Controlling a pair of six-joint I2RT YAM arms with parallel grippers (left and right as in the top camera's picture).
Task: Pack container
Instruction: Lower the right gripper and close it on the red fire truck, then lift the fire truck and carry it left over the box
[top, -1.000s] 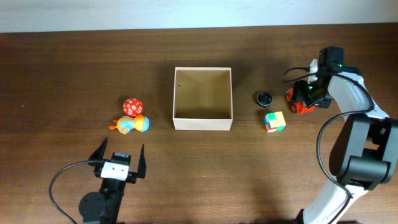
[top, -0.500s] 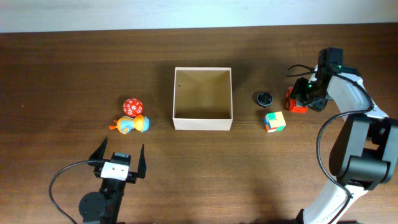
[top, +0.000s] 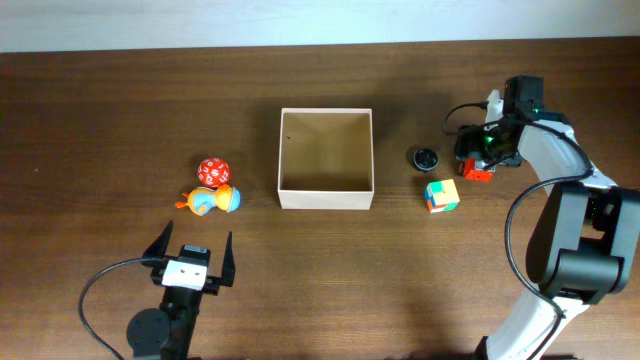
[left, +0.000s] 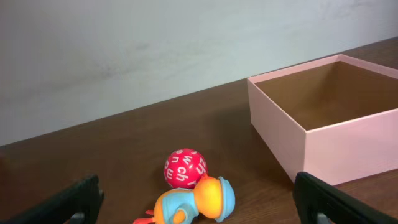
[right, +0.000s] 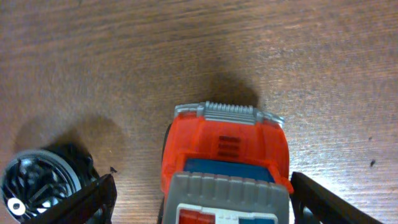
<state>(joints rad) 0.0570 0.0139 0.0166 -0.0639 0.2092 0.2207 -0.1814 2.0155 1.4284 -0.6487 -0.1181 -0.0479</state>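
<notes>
**No toys in the box yet**

Our right tool (right: 202, 198) is wide open, with one finger on each side of the red truck (right: 225, 155). There is a gap by one finger, so we think it has not squeezed the truck yet. A black round thing (right: 42, 182) sits just beside the truck, and a colour cube (top: 441, 195) is near too.

Our left tool (top: 193, 252) is wide open as well and holds nothing. It is near a red ball (top: 212, 171) and a duck toy (top: 210, 201) that touch each other.

The container (top: 326, 199) stands in the middle of the table (top: 100, 100), between the two groups of toys. We see nothing in it. So we think the job has hardly begun. All five toys are outside and need to go in, maybe the truck first.
</notes>
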